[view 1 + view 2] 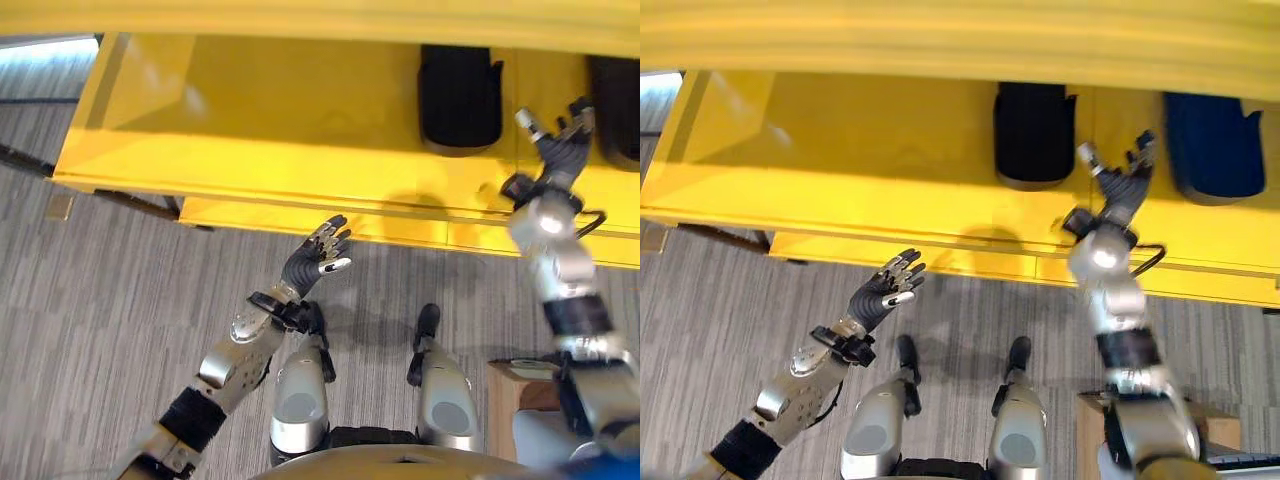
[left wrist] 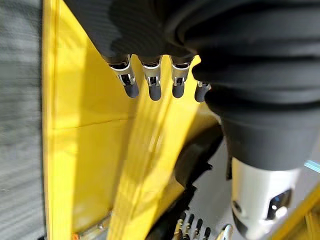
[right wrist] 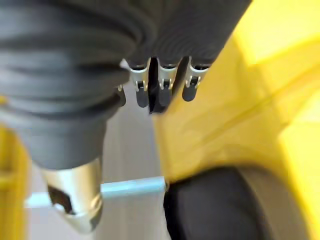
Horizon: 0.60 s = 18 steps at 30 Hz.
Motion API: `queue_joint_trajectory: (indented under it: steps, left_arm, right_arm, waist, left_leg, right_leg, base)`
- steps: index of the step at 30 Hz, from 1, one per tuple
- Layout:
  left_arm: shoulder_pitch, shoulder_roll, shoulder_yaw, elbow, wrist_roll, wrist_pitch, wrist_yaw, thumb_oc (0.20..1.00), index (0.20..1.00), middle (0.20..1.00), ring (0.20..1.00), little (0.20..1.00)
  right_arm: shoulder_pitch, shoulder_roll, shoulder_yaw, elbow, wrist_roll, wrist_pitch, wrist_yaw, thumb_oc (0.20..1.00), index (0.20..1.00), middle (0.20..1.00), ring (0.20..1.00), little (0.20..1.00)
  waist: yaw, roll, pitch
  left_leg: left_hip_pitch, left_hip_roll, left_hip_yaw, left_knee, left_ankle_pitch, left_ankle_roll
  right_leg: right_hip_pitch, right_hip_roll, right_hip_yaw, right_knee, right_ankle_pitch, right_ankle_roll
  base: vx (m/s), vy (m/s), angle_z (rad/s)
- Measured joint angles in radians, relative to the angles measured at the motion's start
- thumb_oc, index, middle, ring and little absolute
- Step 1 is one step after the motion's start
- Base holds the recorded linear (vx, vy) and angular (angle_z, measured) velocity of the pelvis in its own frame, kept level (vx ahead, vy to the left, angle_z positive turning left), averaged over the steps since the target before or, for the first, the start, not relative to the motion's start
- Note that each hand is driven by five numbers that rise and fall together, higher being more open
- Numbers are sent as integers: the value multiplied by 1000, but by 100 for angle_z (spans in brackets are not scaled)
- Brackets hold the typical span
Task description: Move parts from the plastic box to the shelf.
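A black part [image 1: 460, 100] lies on the yellow shelf [image 1: 250, 120], and a second dark part [image 1: 1213, 145] lies to its right. My right hand [image 1: 1122, 180] is raised over the shelf's front edge between the two parts, fingers [image 3: 163, 85] straight and holding nothing. The right wrist view has the black part [image 3: 220, 205] just past the hand. My left hand [image 1: 315, 260] hovers open and empty in front of the shelf's lower lip, left of centre, its fingers [image 2: 152, 82] stretched toward the yellow shelf [image 2: 85, 150].
The left half of the shelf board [image 1: 820, 140] is bare. A yellow upper shelf edge [image 1: 320, 20] runs overhead. Grey striped carpet [image 1: 100, 300] lies below. A tan box corner [image 1: 512, 385] stands at the lower right beside my right arm.
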Motion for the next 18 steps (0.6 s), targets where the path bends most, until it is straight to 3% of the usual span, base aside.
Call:
queue_joint_trajectory:
  steps: [5,6,9,11,15,18]
  left_arm:
    - [24,-12,14,-1,39,-14,-13,1000,1000,1000,1000,1000]
    - [54,-17,34,-2,55,-19,-19,1000,1000,1000,1000,1000]
    - [118,-21,62,15,56,-22,-42,1000,1000,1000,1000,1000]
    - [158,-19,68,28,78,-22,-72,1000,1000,1000,1000,1000]
    - [206,6,80,43,113,-23,-131,1000,1000,1000,1000,1000]
    - [211,59,90,63,115,-11,-193,1000,1000,1000,1000,1000]
  right_arm:
    - [175,3,37,-4,-47,8,80,1000,1000,1000,1000,1000]
    - [262,5,39,-2,-49,25,120,1000,1000,1000,1000,1000]
    - [367,29,44,49,-54,61,179,1000,1000,1000,1000,1000]
    - [444,46,73,116,-46,119,221,1000,1000,1000,1000,1000]
    - [532,49,103,177,-45,173,300,1000,1000,1000,1000,1000]
    - [574,57,102,194,-10,174,349,1000,1000,1000,1000,1000]
  waist:
    - [-39,-33,-56]
    - [-44,-46,-100]
    - [-59,-64,-157]
    - [-61,-73,-208]
    - [-59,-86,-220]
    - [-62,-116,-234]
  left_leg:
    - [25,-5,20,-23,-2,-2]
    - [48,-6,37,-42,-2,-3]
    - [74,-8,44,-50,-10,-10]
    - [92,-13,48,-68,-16,-9]
    - [120,-25,58,-81,-18,-7]
    - [138,-29,69,-82,-26,-15]
  right_leg:
    - [10,2,14,-20,2,4]
    - [19,5,23,-28,0,7]
    - [46,5,25,-33,-10,18]
    - [55,3,25,-32,-21,24]
    - [73,-7,26,-31,-23,29]
    - [79,-9,34,-36,-23,40]
  base:
    - [103,101,-12]
    - [60,147,-19]
    - [58,170,-7]
    - [44,199,-1]
    - [-8,157,-4]
    - [54,114,-7]
